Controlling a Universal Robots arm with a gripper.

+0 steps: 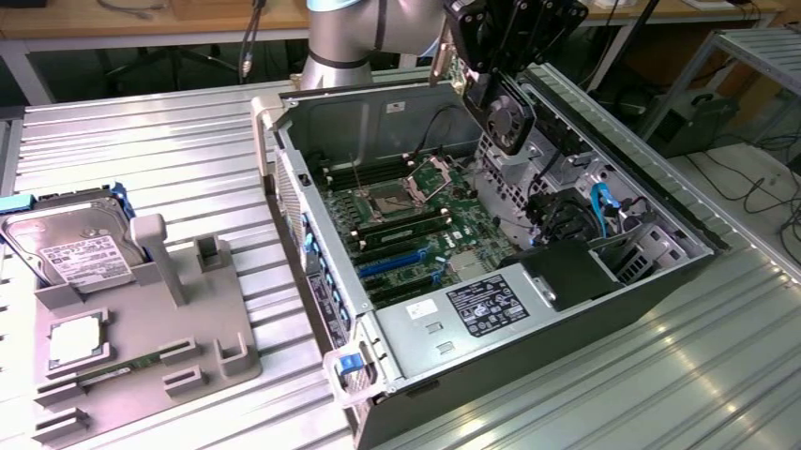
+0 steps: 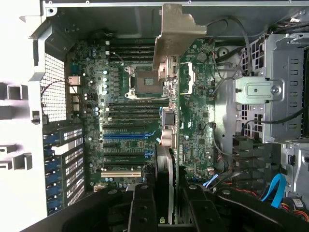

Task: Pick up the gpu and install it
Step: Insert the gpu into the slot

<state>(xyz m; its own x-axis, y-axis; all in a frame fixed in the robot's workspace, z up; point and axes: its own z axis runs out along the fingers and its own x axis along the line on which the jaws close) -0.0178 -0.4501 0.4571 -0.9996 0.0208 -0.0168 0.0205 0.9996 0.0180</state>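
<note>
The pick-up part looks done: the gripper (image 1: pixel 504 80) hangs over the open computer case (image 1: pixel 651 281), and its fingers (image 2: pixel 142 212) are clamped on the gpu (image 1: pixel 507 117), one on each face. The card hangs on edge, fan side towards the exterior view's left, clear above the motherboard (image 1: pixel 414 225) and touching nothing in the case. From the wrist view its silver bracket (image 2: pixel 174 38) points towards the far wall of the case.

So the install step is in hand, I'd say. Seating it calls for the card's lower edge lined up along one of the expansion slots (image 2: pixel 123 136), which lie off to one side of it, with the bracket squared to the slotted end of the case.

The case lies on its side on a ribbed metal bench (image 1: pixel 150 150). Beside it a grey holder (image 1: pixel 138 366) carries a hard drive (image 1: pixel 82 258) and a memory stick (image 1: pixel 119 367). Behind are wooden desks and loose cables on the floor.
</note>
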